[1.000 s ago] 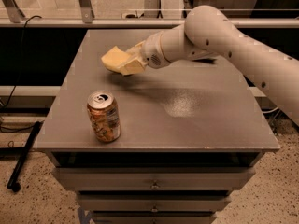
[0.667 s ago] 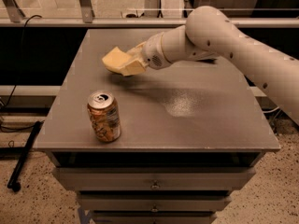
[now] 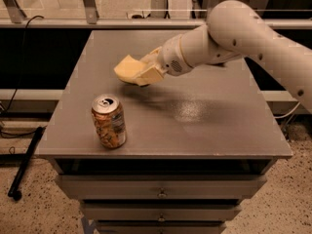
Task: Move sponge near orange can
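Observation:
The orange can (image 3: pixel 108 121) stands upright near the front left of the grey table top (image 3: pixel 204 126). My gripper (image 3: pixel 142 73) reaches in from the right and is shut on the pale yellow sponge (image 3: pixel 127 68), holding it just above the table. The sponge is behind and a little to the right of the can, about one can height away from it. The sponge's right part is hidden between the fingers.
The table is a drawer cabinet with handles (image 3: pixel 161 193) at its front. A glass railing (image 3: pixel 87 4) runs behind it. A black cable (image 3: pixel 23 48) hangs on the left and a black rod (image 3: pixel 25 164) lies on the speckled floor.
The gripper with the sponge has moved slightly toward the front and right, closer to the can. The can has not moved.

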Controlling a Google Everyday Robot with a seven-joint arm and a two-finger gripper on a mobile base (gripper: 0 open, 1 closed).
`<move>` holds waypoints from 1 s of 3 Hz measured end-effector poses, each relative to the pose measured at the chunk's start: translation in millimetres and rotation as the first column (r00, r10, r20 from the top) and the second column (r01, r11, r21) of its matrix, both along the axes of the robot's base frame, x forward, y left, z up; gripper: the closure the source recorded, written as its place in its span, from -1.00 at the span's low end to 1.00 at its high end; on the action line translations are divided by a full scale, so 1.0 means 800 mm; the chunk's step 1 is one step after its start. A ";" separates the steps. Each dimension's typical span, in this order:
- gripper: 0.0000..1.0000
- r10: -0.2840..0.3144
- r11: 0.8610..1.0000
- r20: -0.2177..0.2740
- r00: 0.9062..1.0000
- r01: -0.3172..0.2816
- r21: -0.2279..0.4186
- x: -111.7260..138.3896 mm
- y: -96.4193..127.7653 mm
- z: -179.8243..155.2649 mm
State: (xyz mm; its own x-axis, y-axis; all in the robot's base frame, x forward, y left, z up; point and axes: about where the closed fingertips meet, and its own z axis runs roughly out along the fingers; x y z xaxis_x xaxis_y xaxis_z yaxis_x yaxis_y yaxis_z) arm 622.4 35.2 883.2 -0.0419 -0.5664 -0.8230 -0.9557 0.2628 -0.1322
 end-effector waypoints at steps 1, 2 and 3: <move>1.00 0.034 0.998 -0.040 0.999 -0.036 -0.042 -0.046 -0.038 0.013; 1.00 0.079 0.993 -0.108 0.991 -0.087 -0.076 -0.087 -0.066 0.014; 1.00 0.132 0.981 -0.190 0.973 -0.156 -0.118 -0.122 -0.083 -0.001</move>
State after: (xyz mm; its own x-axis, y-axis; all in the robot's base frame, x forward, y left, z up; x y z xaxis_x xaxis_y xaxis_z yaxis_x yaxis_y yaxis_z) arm 524.6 -31.2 882.6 -0.0929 -0.6798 -0.7275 -0.9934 0.1122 0.0221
